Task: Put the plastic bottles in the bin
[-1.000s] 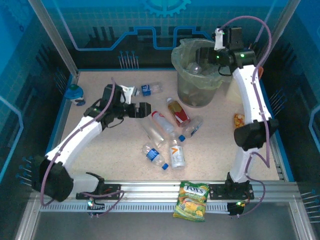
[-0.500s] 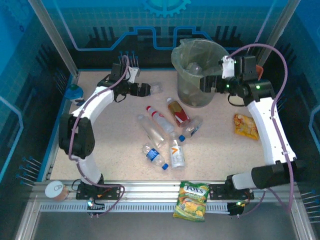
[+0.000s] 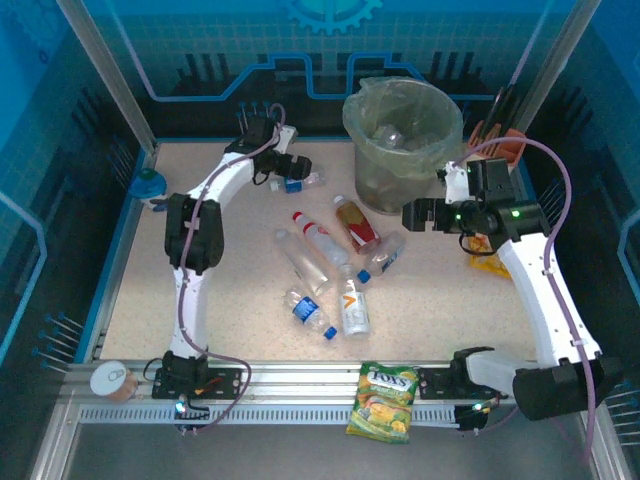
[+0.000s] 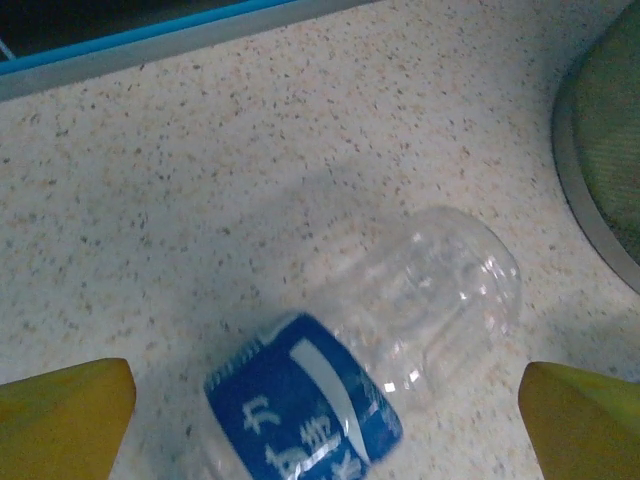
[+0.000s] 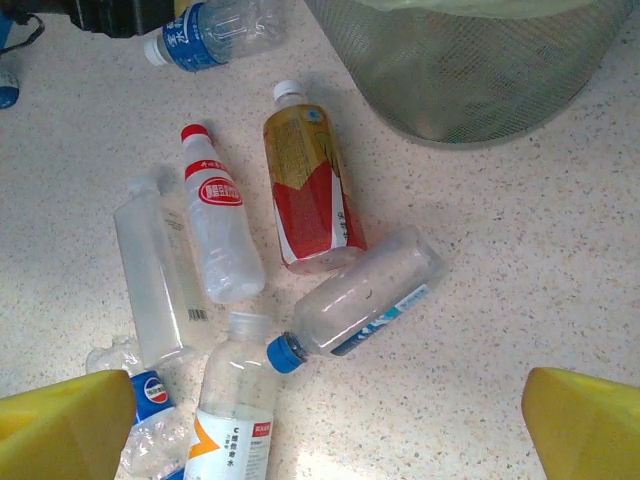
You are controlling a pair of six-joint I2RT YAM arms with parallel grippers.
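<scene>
Several plastic bottles lie in the middle of the table: a red-capped one (image 3: 318,240), a brown one with a red label (image 3: 357,222), a clear blue-capped one (image 5: 365,295) and an orange-marked one (image 5: 235,410). A blue-labelled bottle (image 4: 350,380) lies apart at the back. My left gripper (image 4: 325,425) hangs open right over it, a yellow fingertip (image 4: 60,415) on each side. My right gripper (image 3: 420,215) is open over bare table, right of the cluster. The grey bin (image 3: 385,190) with its green bag stands at the back and holds some bottles.
A FOX'S candy bag (image 3: 382,400) lies on the front rail and a tin can (image 3: 112,381) at the front left. An orange snack packet (image 3: 485,255) lies under my right arm. The bin's mesh wall (image 5: 470,80) is close to the brown bottle.
My left arm swung from the table's middle to the back, over the blue-labelled bottle. My right arm came away from above the bin and dropped to the right of the cluster. Both grippers stayed open.
</scene>
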